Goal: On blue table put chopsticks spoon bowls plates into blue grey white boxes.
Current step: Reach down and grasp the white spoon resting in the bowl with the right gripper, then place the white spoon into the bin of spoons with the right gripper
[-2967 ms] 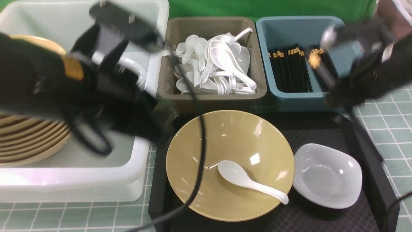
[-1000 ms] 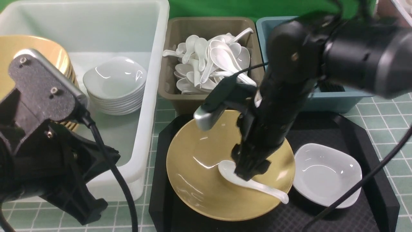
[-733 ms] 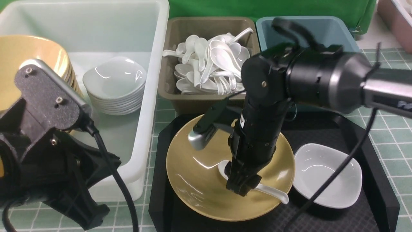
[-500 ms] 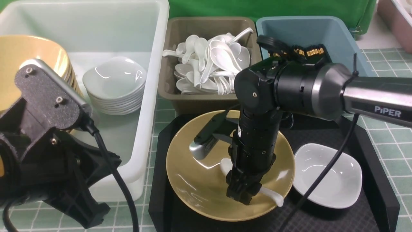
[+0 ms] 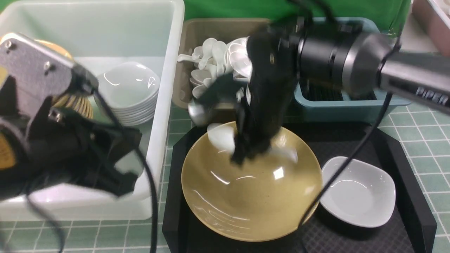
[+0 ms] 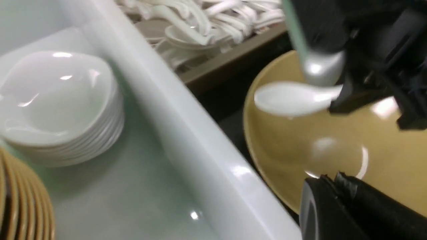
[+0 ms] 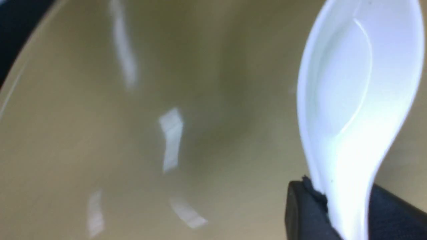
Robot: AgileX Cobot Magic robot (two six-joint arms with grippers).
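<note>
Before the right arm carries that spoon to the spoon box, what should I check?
1. White spoon gripped in the right jaws: ok.
2. Spoon off the yellow bowl: ok, hanging above it.
3. Grip secure: cannot tell, the front view is blurred.
4. Spoon box open, with room on the heap: ok.
5. Left arm out of the way: ok, by the white box.
6. Left jaws empty: ok, shut on nothing.
</note>
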